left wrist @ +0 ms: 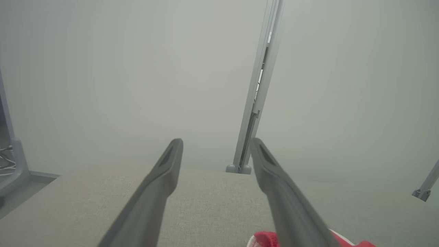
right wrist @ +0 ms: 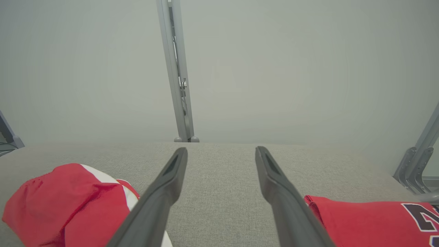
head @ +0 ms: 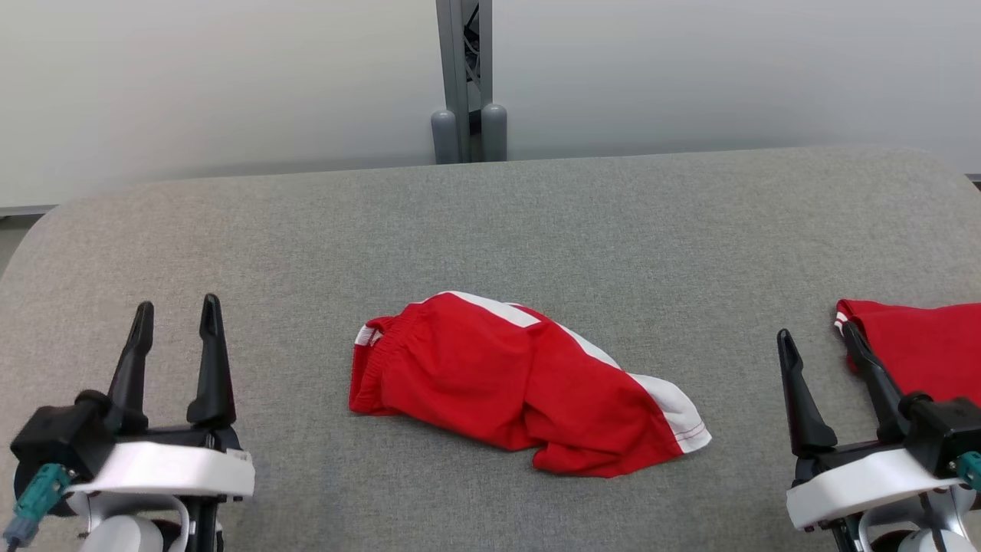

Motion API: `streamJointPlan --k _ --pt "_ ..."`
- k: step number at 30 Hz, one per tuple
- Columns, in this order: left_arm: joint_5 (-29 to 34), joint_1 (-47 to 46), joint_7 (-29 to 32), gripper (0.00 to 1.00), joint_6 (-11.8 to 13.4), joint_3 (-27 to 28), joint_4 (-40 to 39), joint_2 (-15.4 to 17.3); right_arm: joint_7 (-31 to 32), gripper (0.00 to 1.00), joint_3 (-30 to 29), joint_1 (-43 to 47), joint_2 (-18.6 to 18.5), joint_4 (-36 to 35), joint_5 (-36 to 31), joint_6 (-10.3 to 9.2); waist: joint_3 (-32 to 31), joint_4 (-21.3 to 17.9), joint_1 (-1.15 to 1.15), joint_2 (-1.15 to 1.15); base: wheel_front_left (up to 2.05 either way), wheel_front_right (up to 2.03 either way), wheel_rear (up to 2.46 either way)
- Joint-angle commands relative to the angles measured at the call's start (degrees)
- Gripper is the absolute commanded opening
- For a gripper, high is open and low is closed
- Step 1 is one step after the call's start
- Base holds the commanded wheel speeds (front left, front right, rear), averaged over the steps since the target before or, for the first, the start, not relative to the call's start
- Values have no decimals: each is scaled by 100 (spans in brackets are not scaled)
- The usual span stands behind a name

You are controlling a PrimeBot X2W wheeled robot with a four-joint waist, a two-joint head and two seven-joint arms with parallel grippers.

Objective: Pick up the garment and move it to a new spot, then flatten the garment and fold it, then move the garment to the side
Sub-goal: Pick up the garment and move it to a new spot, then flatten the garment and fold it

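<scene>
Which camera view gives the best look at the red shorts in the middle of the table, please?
The head view: the shorts lie whole and crumpled, with waistband and white stripe. The right wrist view shows part at lower left, partly behind the right gripper. The left wrist view catches a sliver at its bottom edge.

Long dark tapered fingers (head: 213,368); white wrist collars (head: 172,466); teal plugs (head: 42,491).

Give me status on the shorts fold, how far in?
Looks not started. Done: nothing visible; the red shorts lie crumpled on the table. In hand: nothing; left end effector and right end effector are open and empty, either side of them. Left: pick up, relocate, flatten, fold, set aside. Another red garment lies by the right end effector.
</scene>
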Motion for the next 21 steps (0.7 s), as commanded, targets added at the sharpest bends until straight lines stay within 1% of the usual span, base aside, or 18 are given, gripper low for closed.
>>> streamJointPlan --k 1,5,10,21 --pt "97 150 -19 100 -41 -26 50 58 28 100 3 72 -33 -6 -3 -2 -58 22 0 0 0 0 0" --pt "272 434 23 100 -98 -180 107 173 93 100 11 193 -33 -19 -31 -2 -131 45 0 0 0 0 0" --pt "451 640 262 100 24 -322 56 328 164 100 -39 366 -33 -81 -62 -2 -204 55 0 0 0 0 0" --pt "490 740 619 100 139 -464 -271 382 193 100 -30 495 -32 -172 -36 -2 -227 49 0 0 0 0 0"
